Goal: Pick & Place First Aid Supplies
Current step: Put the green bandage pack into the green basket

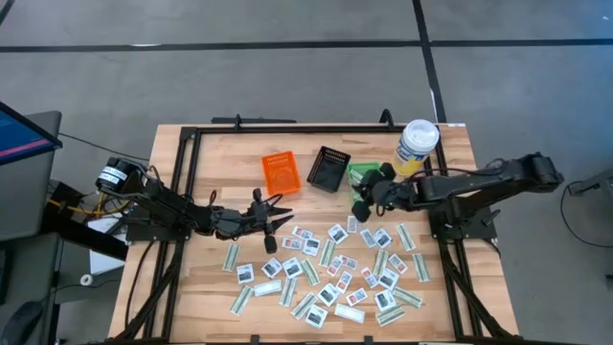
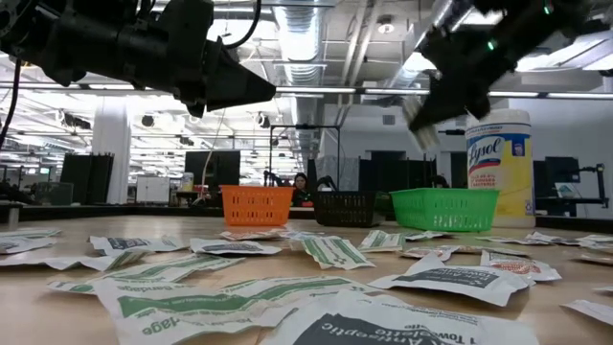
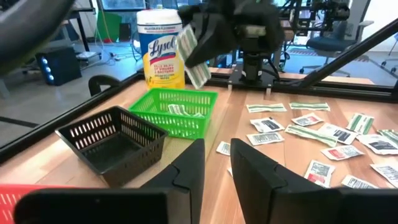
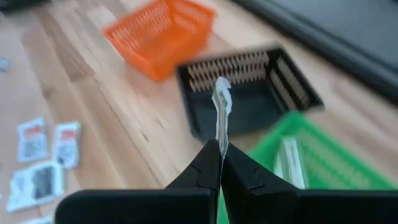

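Many small flat packets (image 1: 335,268), white squares and pale-green strips, lie scattered on the near half of the wooden table. My right gripper (image 4: 221,152) is shut on one pale-green strip packet (image 4: 221,109) and hovers by the green bin (image 1: 362,173); the left wrist view shows that packet (image 3: 194,59) above the green bin (image 3: 177,109). One strip (image 4: 286,158) lies inside that bin. My left gripper (image 3: 217,168) is open with nothing between its fingers, level above the table at centre left (image 1: 276,218), pointing right across the table. My right gripper pinches one end of the strip packet (image 4: 221,138) between its two fingertips. The fingers come from the table's right side, slanting down. The packet sticks out past the fingertips, edge-on to the wrist camera, lifted clear of the table and bins.
An orange bin (image 1: 281,172) and a black bin (image 1: 330,169) stand left of the green one along the far middle. A yellow canister with a white lid (image 1: 419,144) stands at the far right. A black frame rail (image 1: 287,129) edges the table.
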You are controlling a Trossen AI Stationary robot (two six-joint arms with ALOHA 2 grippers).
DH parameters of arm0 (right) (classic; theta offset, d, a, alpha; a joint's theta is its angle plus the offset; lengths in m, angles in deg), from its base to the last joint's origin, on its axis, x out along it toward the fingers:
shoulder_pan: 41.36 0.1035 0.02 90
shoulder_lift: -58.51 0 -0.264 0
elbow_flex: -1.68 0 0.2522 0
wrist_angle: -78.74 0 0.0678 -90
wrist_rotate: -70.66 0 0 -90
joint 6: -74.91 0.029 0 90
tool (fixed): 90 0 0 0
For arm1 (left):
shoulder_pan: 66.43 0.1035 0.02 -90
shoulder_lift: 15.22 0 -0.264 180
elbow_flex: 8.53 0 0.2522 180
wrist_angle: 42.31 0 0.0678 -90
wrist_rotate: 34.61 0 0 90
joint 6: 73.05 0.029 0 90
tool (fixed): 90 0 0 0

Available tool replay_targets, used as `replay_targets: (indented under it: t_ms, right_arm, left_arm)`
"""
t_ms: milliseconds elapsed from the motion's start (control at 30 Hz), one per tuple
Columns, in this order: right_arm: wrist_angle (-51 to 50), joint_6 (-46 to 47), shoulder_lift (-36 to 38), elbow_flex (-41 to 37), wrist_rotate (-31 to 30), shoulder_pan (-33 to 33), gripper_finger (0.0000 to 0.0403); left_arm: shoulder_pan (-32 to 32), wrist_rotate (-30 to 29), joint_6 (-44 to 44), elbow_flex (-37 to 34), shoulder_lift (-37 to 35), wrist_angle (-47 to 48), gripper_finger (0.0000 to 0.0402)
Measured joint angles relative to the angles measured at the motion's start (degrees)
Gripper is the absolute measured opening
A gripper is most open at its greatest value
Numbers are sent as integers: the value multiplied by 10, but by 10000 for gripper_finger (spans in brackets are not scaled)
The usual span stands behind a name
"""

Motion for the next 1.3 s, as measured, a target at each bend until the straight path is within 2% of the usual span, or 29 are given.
replay_targets:
  t_ms: [167,233,333,467,700,900,1100,1300]
  right_arm:
    - [0,23,16,-55,82,-59,0]
    - [-1,24,13,-68,96,-80,1]
    - [-1,37,0,-73,99,-101,8]
    - [15,12,-13,-72,114,-115,39]
    - [16,10,-18,-71,111,-114,104]
    - [-9,-26,3,-48,110,-94,139]
    - [-60,-33,45,-8,109,-80,160]
    - [-56,-2,64,-6,132,-29,164]
  left_arm:
    - [0,1,0,0,0,0,77]
    - [0,1,0,0,0,0,77]
    - [0,1,-4,0,0,0,77]
    - [0,1,-8,0,0,0,77]
    - [0,1,-8,0,0,1,77]
    - [-3,1,-9,0,0,23,83]
    - [-16,2,-49,0,-5,88,109]
    - [-46,2,-115,0,-60,257,145]
